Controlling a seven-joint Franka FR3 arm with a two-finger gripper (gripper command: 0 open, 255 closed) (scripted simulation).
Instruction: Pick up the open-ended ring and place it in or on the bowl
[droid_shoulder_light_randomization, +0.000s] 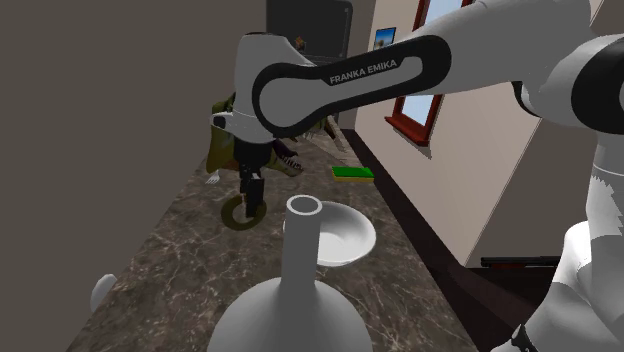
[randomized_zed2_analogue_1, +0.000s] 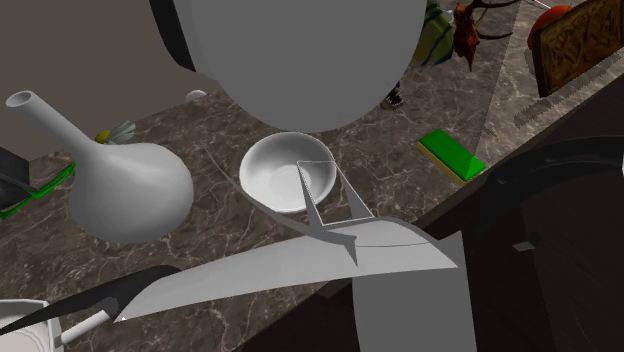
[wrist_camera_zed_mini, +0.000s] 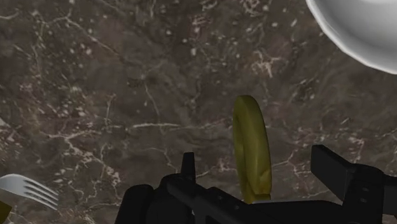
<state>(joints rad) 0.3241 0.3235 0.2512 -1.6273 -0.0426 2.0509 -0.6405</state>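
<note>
The fingers (wrist_camera_zed_mini: 332, 167) stand apart with the open-ended ring (wrist_camera_zed_mini: 251, 147) between them. In the wrist view a strip of desk (wrist_camera_zed_mini: 127, 95) shows on either side of the ring, so I judge that they straddle it and do not grip it yet. The ring is olive-yellow and stands on edge, its thin side toward the wrist camera and its flat faces toward the two fingers. In the shoulder view it shows as a round loop (droid_shoulder_light_randomization: 228, 214) at the tip of the gripper (droid_shoulder_light_randomization: 252, 198), low over the dark marbled desk. I cannot tell whether it rests squarely on the desk or leans.

The step in hand looks like the closing. The ring sits about midway between the fingers, so they should come together evenly onto its flat faces. A lopsided squeeze would probably tip it over or push it out. The break in the ring cannot be made out, so the hold should land on solid band, and it is worth confirming the hold with a short straight lift before any sideways travel.

The white bowl (droid_shoulder_light_randomization: 352, 238) lies near, toward the shoulder view's right of the ring. A tall-necked grey flask (droid_shoulder_light_randomization: 296, 300) stands just beside the bowl, nearer that camera. The carry should pass clear of the flask's neck, and the ring should be let go low over the bowl's middle so that it does not bounce out.
</note>
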